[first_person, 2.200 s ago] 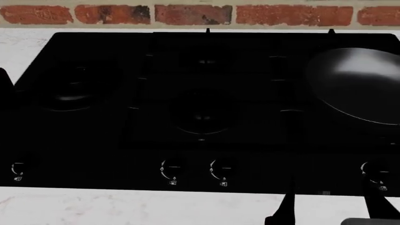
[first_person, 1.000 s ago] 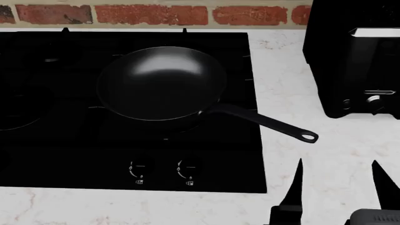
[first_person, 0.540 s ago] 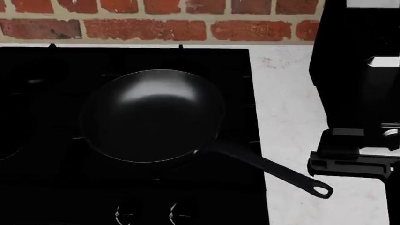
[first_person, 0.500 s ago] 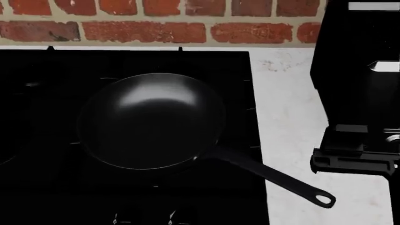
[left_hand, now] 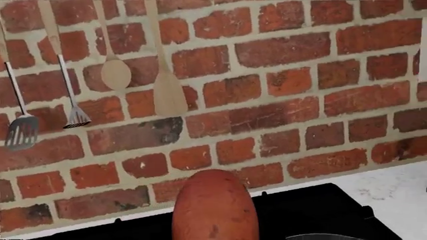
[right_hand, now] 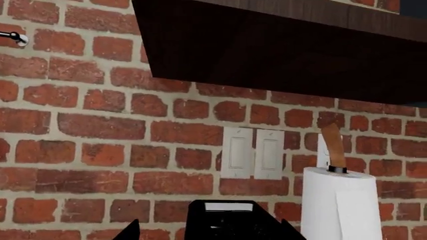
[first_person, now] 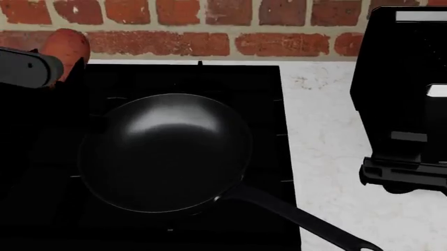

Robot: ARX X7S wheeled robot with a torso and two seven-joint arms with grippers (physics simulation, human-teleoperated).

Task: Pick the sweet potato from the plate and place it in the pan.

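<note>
The left arm [first_person: 28,68] has just come into the head view, carrying the sweet potato [first_person: 66,47] beside the pan [first_person: 164,151]. Its pincer seems clamped on it, though the fingers are hidden. Release comes next; the right pincer's opening can't be told.

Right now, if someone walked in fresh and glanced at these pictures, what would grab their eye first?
Probably the big round black non-stick pan filling the middle of the head view, sitting empty on the black stove with its handle running toward the near right. Next, the reddish-orange sweet potato, held up at the far left against the red brick wall; in the left wrist view it looms large. A black toaster-like appliance stands on the white counter, right.
</note>
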